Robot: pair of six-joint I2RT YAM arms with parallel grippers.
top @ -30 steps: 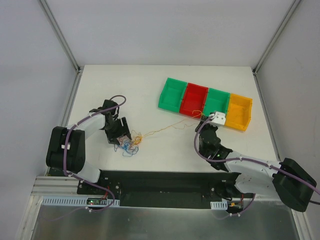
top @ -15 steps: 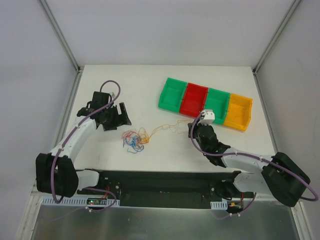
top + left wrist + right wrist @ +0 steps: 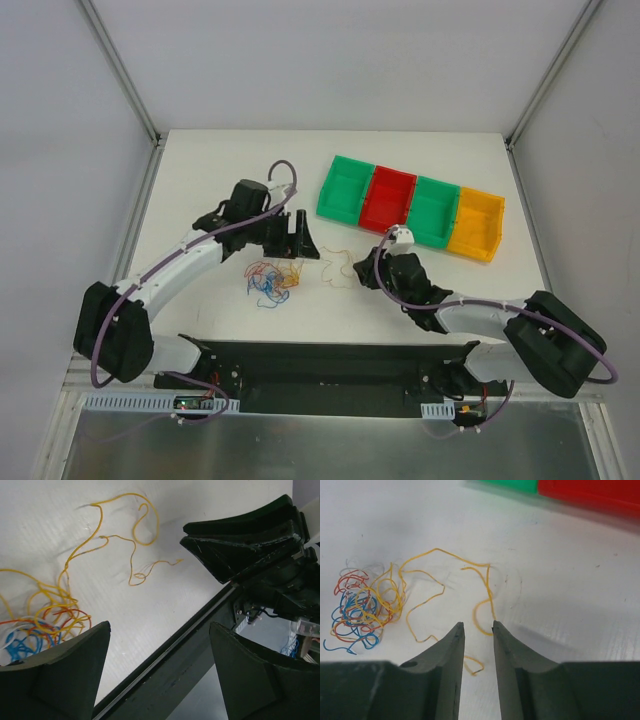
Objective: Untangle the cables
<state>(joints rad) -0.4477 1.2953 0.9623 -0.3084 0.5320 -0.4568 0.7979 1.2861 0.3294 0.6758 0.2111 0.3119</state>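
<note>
A second ago the yellow strand (image 3: 336, 272) was taut; now it lies slack on the table (image 3: 200, 170), right of the cables (image 3: 268, 281), which are still knotted. The left gripper (image 3: 300, 238) has swung over, wide open. The right gripper (image 3: 477, 626), narrowly parted, holds nothing.

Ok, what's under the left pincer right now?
White table and loops of the yellow cable. The knot lies at the edge of the view, and a finger covers part of it.
</note>
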